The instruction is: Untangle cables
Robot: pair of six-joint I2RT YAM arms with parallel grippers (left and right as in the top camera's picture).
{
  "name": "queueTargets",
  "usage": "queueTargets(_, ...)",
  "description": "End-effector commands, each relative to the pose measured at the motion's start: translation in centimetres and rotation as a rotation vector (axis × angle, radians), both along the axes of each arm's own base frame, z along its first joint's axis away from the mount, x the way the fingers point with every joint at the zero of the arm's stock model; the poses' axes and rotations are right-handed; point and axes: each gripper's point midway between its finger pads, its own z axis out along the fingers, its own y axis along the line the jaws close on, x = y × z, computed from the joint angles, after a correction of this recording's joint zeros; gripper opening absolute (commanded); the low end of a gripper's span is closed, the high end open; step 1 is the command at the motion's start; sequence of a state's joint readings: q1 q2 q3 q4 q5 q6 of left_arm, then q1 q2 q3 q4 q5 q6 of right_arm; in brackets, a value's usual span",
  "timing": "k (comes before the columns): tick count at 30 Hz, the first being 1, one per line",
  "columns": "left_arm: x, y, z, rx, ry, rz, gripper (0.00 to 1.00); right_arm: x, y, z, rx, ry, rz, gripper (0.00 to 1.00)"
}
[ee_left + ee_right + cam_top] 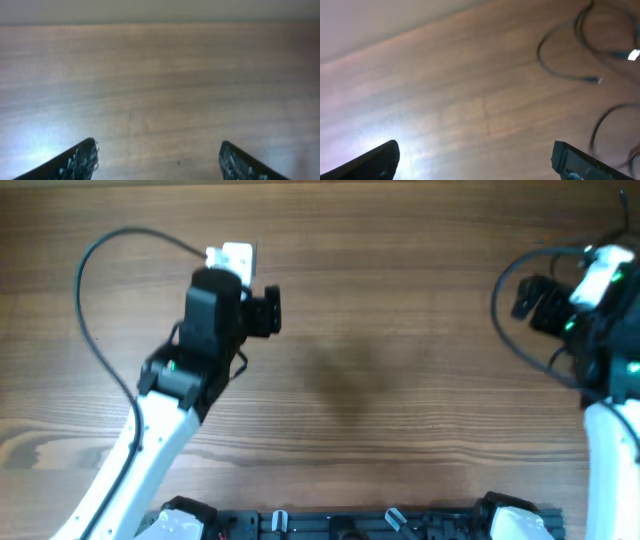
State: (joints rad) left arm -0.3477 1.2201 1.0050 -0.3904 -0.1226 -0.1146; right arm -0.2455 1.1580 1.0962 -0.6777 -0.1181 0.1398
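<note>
Nearest the left wrist camera, the left gripper (pixel 158 146) shows only the tips of its two dark fingers (pixel 82 159) at the bottom edge, the rest cut off. Its jaws stand wide apart with bare wood between them, holding and touching nothing. The right gripper (pixel 475 146) looks much the same in its own wrist view: two dark fingertips (pixel 380 157) at the lower corners, jaws spread wide, gripping nothing. Past both pairs of tips the brown wooden table (pixel 160 75) runs up to a pale, blurred band along the top of each view. Farther out in the right wrist view, toward the upper right corner, the cables (pixel 560 47) lie on the wood as thin black loops, well apart from the right fingertips. A small plug end (pixel 598 80) finishes one strand and a bright plug (pixel 633 54) sits by the frame edge; the loops are cut off there, so how they cross one another cannot be told. From overhead, the left gripper hangs over the left half of the table and the right gripper sits near the right edge, its arm partly out of frame. A dark curved line (pixel 497 310) bends beside the right arm, but it is the arm's own lead, not one of the thin cables
</note>
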Motion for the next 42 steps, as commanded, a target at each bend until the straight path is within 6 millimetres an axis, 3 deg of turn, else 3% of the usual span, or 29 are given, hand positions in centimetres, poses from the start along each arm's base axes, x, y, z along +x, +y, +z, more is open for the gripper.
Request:
queueTargets(1,-2.9,2.1,-4.0,-0.025,0.053,0.106,0.80,-0.6,2.3,-2.1,-0.019,0.035,0.013,1.00)
queueTargets(3,-3.8,3.1,-5.3,-0.065,0.055,0.176,0.80,-0.6,4.3,-2.2,-0.055,0.048,0.037,1.00)
queueTargets(5,-4.9,3.5,-5.6,-0.092,0.021,0.185,0.80,-0.7,7.6,-2.1,-0.133,0.046,0.076,1.00)
queueTargets(7,-5.6,5.5,-6.7,-0.042,0.030,0.258,0.81,-1.1,11.0,-3.1,-0.140,0.041,0.159,1.00)
queueTargets(9,-5.9,6.3,-7.7,-0.058,0.066,0.267,0.81,-1.9,11.9,-5.3,-0.129,0.072,0.133,1.00)
queueTargets(12,-5.7,6.2,-7.3,-0.060,0.056,0.215,0.82,-3.0,13.7,-8.3,-0.110,0.097,0.169,1.00)
queueTargets(17,-5.9,5.3,-7.5,-0.069,0.069,0.155,0.83,-3.5,16.1,-9.7,-0.094,0.079,0.252,1.00)
queueTargets(20,-5.9,4.9,-7.5,-0.079,0.071,0.137,0.83,-2.4,16.0,-8.9,-0.128,0.026,0.282,1.00)
queueTargets(22,-6.0,4.6,-7.5,-0.092,0.076,0.120,0.84,-1.8,14.3,-8.9,-0.124,0.026,0.249,1.00)
queueTargets(26,-6.0,4.2,-7.5,-0.102,0.081,0.105,0.84,-0.8,9.1,-8.8,-0.007,0.036,0.155,1.00)
queueTargets(30,-6.1,3.9,-7.6,-0.115,0.086,0.087,0.85,-2.3,6.6,-7.4,-0.071,0.002,0.111,1.00)
queueTargets(31,-6.1,3.9,-7.5,-0.114,0.085,0.087,0.85,-2.7,6.6,-7.7,-0.055,-0.003,0.098,1.00)
queueTargets(34,-5.8,5.2,-7.6,-0.070,0.071,0.151,0.86,-4.8,6.6,-11.1,-0.023,0.021,0.078,1.00)
queueTargets(36,-5.6,6.0,-8.3,-0.029,0.084,0.188,0.88,-5.3,7.3,-11.6,-0.004,0.021,0.112,1.00)
queueTargets(39,-5.2,5.6,-10.5,0.006,0.148,0.162,0.89,-5.3,7.6,-12.3,-0.005,0.047,0.136,1.00)
queueTargets(42,-4.9,4.6,-11.2,-0.025,0.169,0.120,0.88,-5.4,7.7,-13.5,-0.004,0.094,0.148,1.00)
